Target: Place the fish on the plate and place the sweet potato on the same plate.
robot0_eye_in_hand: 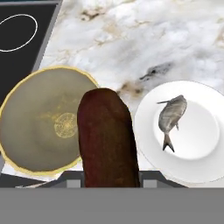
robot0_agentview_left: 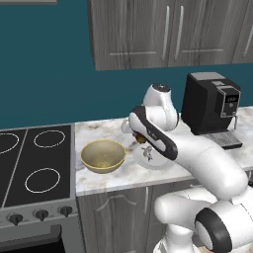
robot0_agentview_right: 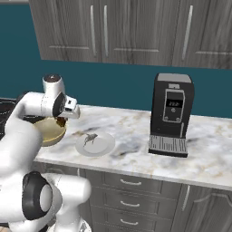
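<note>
End effector gripping sweet potato; no legible writing.

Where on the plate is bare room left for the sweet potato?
The fish lies near the middle of the plate. The plate's rim ring all round it is bare; the widest strip is away from the bowl, farthest from the sweet potato in the claw.

Both base views are looking forward-down over the counter, sharing the plate; the hand view is apparently hovering close above it
</note>
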Tool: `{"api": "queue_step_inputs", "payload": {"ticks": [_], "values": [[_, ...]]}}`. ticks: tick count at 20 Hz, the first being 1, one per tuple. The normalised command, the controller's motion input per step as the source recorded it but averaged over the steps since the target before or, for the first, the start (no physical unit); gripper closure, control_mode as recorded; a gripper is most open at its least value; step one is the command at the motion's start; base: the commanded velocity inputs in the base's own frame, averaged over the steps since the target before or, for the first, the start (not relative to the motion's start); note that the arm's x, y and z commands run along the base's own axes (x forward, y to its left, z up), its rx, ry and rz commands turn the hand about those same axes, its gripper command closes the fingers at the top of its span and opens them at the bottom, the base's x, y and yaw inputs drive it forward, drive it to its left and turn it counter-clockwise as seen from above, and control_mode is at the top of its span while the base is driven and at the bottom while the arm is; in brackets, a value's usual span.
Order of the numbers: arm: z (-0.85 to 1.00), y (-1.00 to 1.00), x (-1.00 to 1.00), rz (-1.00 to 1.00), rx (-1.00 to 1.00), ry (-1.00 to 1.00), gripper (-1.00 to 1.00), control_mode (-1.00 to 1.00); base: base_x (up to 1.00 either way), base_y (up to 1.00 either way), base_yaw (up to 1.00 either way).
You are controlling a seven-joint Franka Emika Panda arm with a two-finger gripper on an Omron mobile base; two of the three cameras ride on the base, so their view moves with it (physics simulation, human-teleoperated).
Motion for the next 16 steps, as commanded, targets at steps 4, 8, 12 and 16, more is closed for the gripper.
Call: {"api": "queue_step_inputs", "payload": {"ticks": [4, 8, 12, 16], "values": [[-0.33, -1.00, 0.00, -0.05, 0.02, 0.05, 1.00, -1.00, 0.00, 0.00, 0.00], [-0.38, -0.95, 0.00, -0.06, 0.00, 0.03, 1.00, -1.00, 0.00, 0.00, 0.00], [-0.04, -0.69, 0.00, -0.10, -0.08, 0.03, 1.00, -1.00, 0.00, 0.00, 0.00], [-0.04, -0.22, 0.19, -0.08, -0.08, 0.18, 1.00, -1.00, 0.00, 0.00, 0.00]]}}
